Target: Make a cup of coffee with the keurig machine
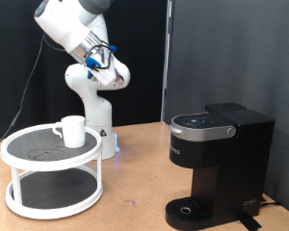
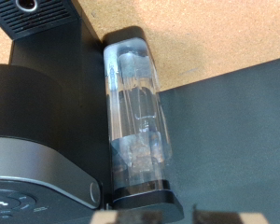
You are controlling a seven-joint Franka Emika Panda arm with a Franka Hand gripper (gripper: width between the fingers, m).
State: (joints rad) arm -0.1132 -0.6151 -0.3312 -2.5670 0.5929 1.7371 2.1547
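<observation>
The keurig machine [image 1: 217, 164] stands on the wooden table at the exterior view's right, black, with its lid down and a round drip base [image 1: 191, 210]. The cup [image 1: 72, 130], a plain white mug, stands on the top tier of a white round stand [image 1: 19, 154] at the exterior view's left. My gripper [image 1: 101, 60] is high in the air to the right of the stand, far from both and touching nothing. The wrist view looks down from a distance on the machine [image 2: 37, 103] and its clear water tank [image 2: 135, 112]. The cup is out of the wrist view.
The robot's white base [image 1: 94, 111] stands just behind the stand. A black curtain forms the backdrop, and a thin pole [image 1: 168, 58] rises behind the machine. Bare wooden table [image 1: 135, 197] lies between the stand and the machine.
</observation>
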